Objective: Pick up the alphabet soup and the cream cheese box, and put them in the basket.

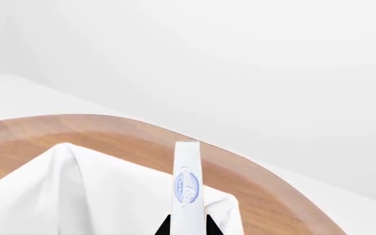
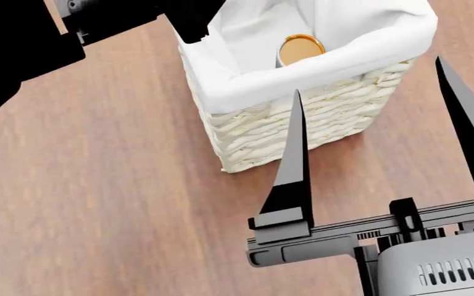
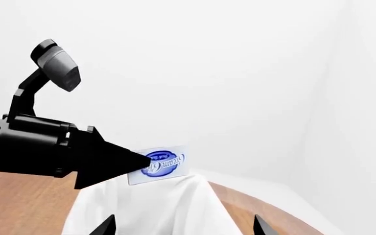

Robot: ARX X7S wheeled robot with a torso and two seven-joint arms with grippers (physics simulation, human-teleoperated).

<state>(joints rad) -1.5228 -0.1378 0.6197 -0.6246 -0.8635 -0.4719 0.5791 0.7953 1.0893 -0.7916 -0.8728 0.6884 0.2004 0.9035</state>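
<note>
- right wrist view: left gripper [image 3: 132, 164] clamps cream cheese box [image 3: 165, 164] over basket [image 2: 320, 117]; released askew, it could catch the liner.
- right gripper [image 2: 377, 123] gapes wide, empty.

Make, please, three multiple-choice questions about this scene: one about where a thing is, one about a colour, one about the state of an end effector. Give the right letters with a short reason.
1. Where is the alphabet soup?
A. on the bare table beside the basket
B. inside the basket
C. in the right end effector

2. What colour is the can end that faces up in the head view?
A. gold
B. red
C. green

3. What is the state of the left end effector?
A. open and empty
B. shut on the cream cheese box
C. shut on the can

Answers:
1 B: the can stands within the white liner of the basket.
2 A: its round top shows as gold metal.
3 B: the right wrist view shows its black fingers clamping the carton above the liner, while the right end effector stands open.
</note>
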